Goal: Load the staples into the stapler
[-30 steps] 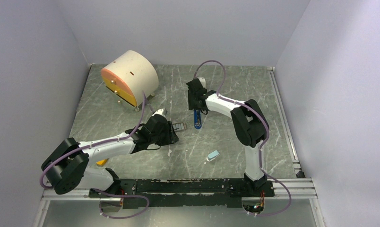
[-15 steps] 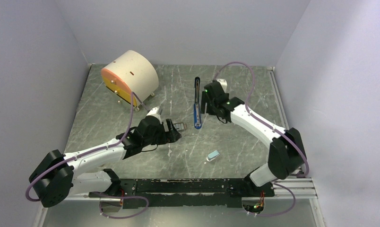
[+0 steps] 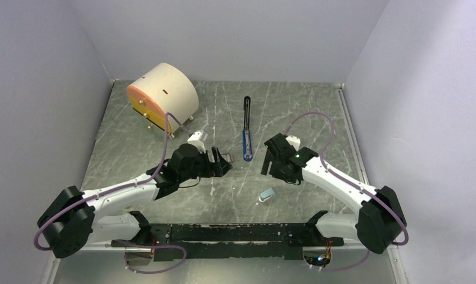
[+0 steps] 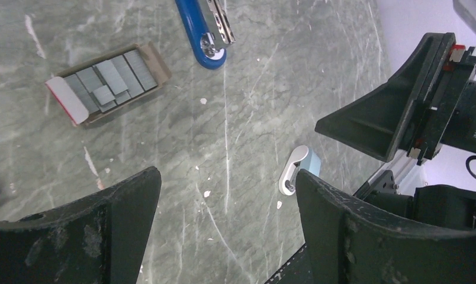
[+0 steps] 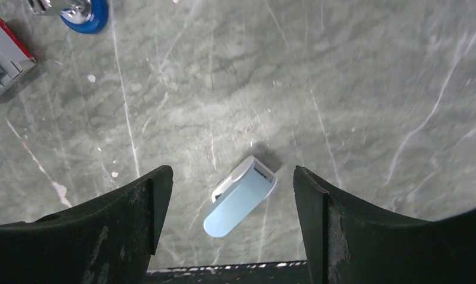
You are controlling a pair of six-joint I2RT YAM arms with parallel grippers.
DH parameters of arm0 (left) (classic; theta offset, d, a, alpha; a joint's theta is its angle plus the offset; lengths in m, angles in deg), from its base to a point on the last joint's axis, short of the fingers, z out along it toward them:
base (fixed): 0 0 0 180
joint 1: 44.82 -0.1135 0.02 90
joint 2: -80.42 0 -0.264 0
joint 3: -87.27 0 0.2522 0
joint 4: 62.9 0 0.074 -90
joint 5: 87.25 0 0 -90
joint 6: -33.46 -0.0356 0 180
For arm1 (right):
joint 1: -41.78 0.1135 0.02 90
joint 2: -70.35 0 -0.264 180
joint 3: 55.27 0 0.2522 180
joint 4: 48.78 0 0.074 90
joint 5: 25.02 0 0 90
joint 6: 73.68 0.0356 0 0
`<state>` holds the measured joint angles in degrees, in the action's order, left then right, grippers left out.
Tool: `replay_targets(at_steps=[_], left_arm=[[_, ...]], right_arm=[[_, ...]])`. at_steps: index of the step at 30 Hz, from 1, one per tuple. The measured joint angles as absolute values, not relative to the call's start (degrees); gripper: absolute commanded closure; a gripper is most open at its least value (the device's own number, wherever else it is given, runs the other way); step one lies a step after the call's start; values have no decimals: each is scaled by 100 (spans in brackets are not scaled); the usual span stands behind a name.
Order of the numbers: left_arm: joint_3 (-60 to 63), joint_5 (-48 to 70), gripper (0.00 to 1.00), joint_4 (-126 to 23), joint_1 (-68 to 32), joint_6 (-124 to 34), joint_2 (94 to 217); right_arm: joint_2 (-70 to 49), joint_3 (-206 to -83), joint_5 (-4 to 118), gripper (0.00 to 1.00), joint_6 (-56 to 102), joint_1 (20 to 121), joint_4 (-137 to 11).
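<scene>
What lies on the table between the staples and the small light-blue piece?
Nothing solid. In the left wrist view the table between the staples and the light-blue piece is bare, with only a few white specks.

Soft, even light falls from overhead, bright without harshness. In the top view the pale lilac walls (image 3: 224, 41) are evenly lit. The grey-green marbled tabletop (image 3: 295, 94) shows no hot glare, and shadows under the arms are faint and short. The walls splay outward toward the frame edges, a wide-lens effect. In the right wrist view the small light-blue and white oblong piece (image 5: 241, 198) throws a short, blurred shadow up and to the right. In the left wrist view the bright metal on the long slim blue stapler (image 4: 191, 23) carries small glints. Both wrist views hold the tabletop sharp. The black fingers (image 4: 76, 236) of the left gripper (image 4: 227, 174) sit dark and matte along the lower edge.
</scene>
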<state>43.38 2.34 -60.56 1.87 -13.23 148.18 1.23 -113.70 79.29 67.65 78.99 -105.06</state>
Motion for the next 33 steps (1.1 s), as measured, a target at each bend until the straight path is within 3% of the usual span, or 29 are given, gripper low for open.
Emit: replay_targets(at_steps=[17, 33], left_arm=[[4517, 647, 10, -5933, 187, -1531, 14860], [4736, 440, 11, -5551, 185, -1841, 14584]], right_arm=[[162, -10946, 7288, 27, 10304, 8330, -11048], [-148, -10928, 7046, 65, 10955, 8660, -10869]])
